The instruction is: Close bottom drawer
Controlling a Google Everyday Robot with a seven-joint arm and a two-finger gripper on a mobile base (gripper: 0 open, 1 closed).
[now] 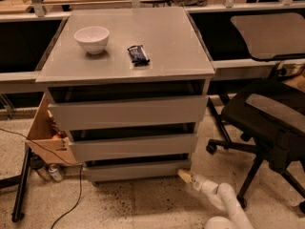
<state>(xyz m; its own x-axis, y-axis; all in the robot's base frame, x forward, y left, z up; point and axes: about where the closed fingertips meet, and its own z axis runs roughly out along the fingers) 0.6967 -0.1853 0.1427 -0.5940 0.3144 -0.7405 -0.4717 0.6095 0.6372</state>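
Note:
The grey cabinet has three drawers. The bottom drawer (137,169), the shortest, with a plain grey front, sits just above the floor with a dark gap over its front. My gripper (184,175) is at the end of the white arm, low near the floor. Its tan tip is at the right end of the bottom drawer's front. I cannot tell whether it touches the front. The two taller drawers above stand slightly out, with dark gaps over them.
A white bowl (92,38) and a dark snack packet (138,54) lie on the cabinet top. A black office chair (271,123) stands close on the right. A cardboard box (47,135), cans and a black cable are on the floor at the left.

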